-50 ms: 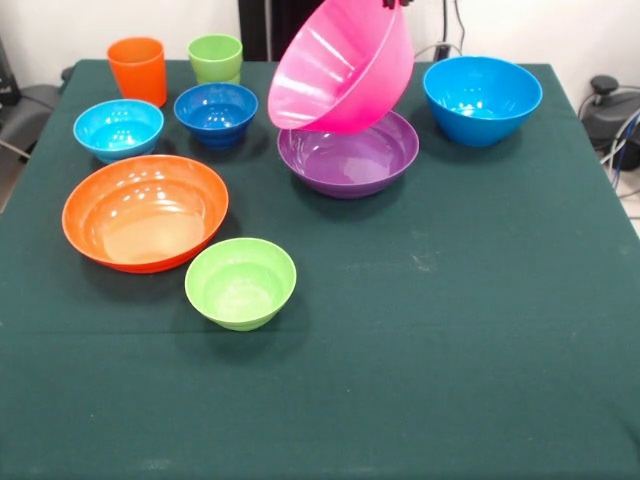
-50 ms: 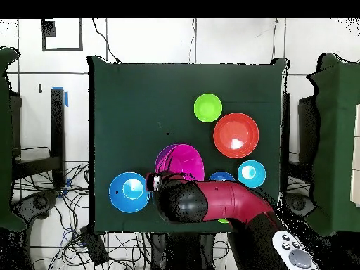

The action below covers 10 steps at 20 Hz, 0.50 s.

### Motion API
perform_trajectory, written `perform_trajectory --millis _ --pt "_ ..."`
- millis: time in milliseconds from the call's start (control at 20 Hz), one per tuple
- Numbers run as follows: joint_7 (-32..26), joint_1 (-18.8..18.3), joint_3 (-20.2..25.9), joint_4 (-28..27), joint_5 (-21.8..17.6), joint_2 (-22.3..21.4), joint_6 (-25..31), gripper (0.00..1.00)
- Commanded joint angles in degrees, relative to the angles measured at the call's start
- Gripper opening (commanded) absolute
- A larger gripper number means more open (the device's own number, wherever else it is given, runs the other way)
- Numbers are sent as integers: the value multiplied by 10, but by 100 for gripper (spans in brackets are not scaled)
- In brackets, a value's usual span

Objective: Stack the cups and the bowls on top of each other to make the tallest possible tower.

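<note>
A large pink bowl (image 1: 340,68) hangs tilted in the air, its opening turned up and left, with my gripper (image 1: 396,3) shut on its upper rim at the picture's top edge. Directly under it the purple bowl (image 1: 348,160) rests on the green cloth, and the pink bowl's lowest edge is close over its rim. In the overhead view the gripper (image 2: 156,181) sits at the edge of the pink bowl (image 2: 184,162). The orange cup (image 1: 138,70) and the lime-green cup (image 1: 215,57) stand upright at the far left. No tower shows; each bowl on the cloth sits alone.
The big blue bowl (image 1: 482,98) is right of the purple one. A light-blue bowl (image 1: 118,128) and a dark-blue bowl (image 1: 216,112) sit in front of the cups. A wide orange bowl (image 1: 145,210) and a lime-green bowl (image 1: 240,282) lie nearer. The red arm (image 2: 218,202) covers the table's edge.
</note>
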Motion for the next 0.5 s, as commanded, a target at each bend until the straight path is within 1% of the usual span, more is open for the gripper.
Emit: perform_trajectory --millis 50,150,300,500 --pt "-32 -6 9 14 -50 14 45 0" --pt "-30 -8 11 14 -56 16 34 0" --pt "-24 -17 15 23 -68 33 -3 0" --pt "-17 -18 10 25 -95 46 -31 0"
